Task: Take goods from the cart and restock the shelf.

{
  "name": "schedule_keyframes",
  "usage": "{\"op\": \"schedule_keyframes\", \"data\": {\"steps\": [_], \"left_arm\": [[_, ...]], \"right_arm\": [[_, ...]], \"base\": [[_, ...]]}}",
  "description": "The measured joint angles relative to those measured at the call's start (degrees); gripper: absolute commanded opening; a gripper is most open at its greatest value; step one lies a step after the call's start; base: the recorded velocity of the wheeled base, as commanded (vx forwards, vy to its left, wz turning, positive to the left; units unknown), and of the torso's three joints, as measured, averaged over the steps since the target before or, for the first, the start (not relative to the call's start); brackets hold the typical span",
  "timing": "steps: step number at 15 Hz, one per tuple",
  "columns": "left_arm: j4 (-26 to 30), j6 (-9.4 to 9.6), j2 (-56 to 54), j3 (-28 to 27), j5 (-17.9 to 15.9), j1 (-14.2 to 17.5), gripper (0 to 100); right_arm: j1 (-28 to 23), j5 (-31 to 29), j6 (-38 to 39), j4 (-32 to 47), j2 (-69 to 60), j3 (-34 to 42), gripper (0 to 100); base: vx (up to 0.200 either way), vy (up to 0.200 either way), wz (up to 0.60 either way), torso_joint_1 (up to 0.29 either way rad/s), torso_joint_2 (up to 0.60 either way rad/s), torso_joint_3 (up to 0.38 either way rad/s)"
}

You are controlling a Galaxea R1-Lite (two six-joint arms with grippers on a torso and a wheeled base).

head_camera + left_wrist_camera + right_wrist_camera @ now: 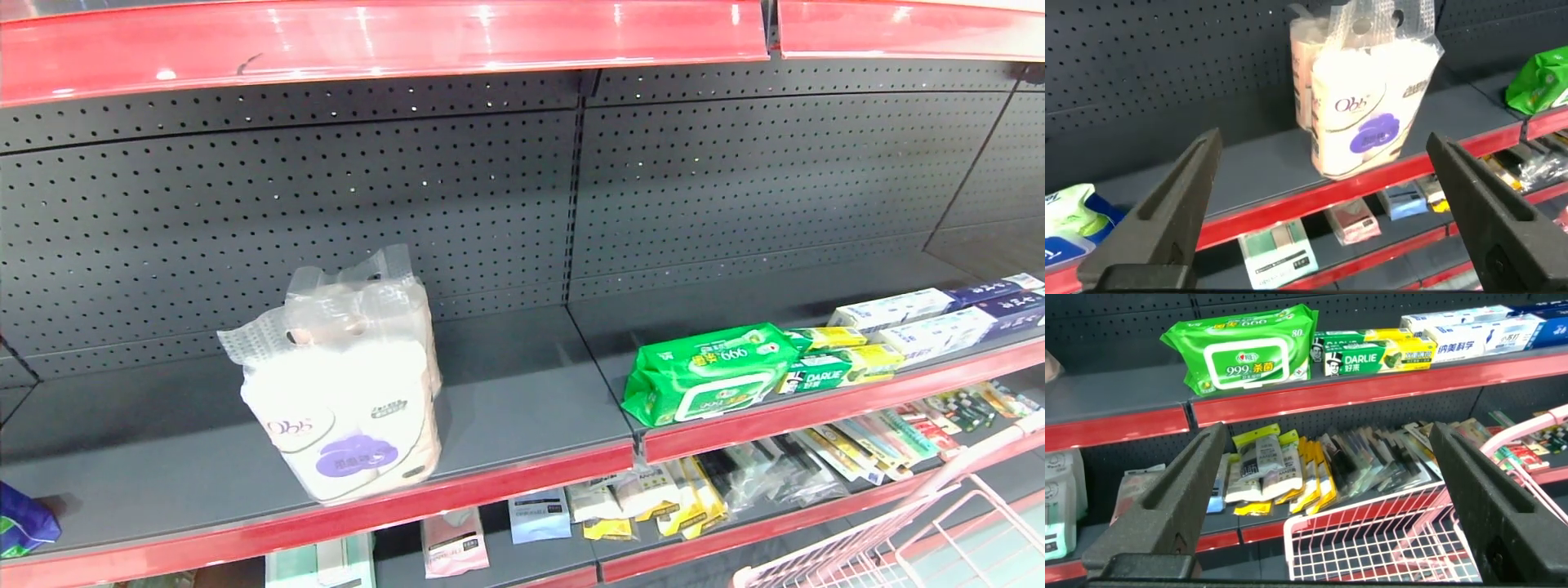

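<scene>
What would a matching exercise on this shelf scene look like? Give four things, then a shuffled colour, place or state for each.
Things:
1 toilet paper pack
2 wet wipes pack
3 cart
4 left gripper

Descriptions:
A pink wire
B open, holding nothing
C green, right part of the shelf
D white with a purple label, left part of the shelf

Pairs: 1-D, 2-C, 3-A, 4-B

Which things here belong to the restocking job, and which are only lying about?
Job: cart; shelf; toilet paper pack, wet wipes pack and toothpaste boxes standing on it.
Probably just lying about: small packets on the level below; blue-green pack at the shelf's left edge.
</scene>
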Motion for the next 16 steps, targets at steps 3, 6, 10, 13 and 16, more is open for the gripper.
{"op": "schedule_keyframes", "data": {"steps": [3,6,10,13,16], "left_arm": [[-0.1,1.5,0.6,0.3,-0.1,0.0,100],[-0.1,2.22,1.4,0.8,-0.2,-0.1,100],[-0.2,2.22,4.4,1.1,0.9,-0.2,100],[-1.7,2.65,11.0,0.3,4.8,0.0,100],[-5.4,3.69,22.3,-1.2,10.9,0.0,100]], "right_arm": [[0.0,0.0,0.0,0.0,0.0,0.0,100],[0.0,0.0,0.0,0.0,0.0,0.0,100],[0.0,0.0,0.0,0.0,0.0,0.0,100],[0.0,0.0,0.0,0.0,0.0,0.0,100],[0.0,0.0,-0.1,0.0,0.0,0.0,100]], "base": [[0.0,0.0,0.6,-0.001,0.0,0.007],[0.0,0.0,0.6,0.006,0.0,0.006],[0.0,0.0,0.0,0.0,0.0,0.0],[0.0,0.0,0.0,0.0,0.0,0.0],[0.0,0.0,0.0,0.0,0.0,0.0]]}}
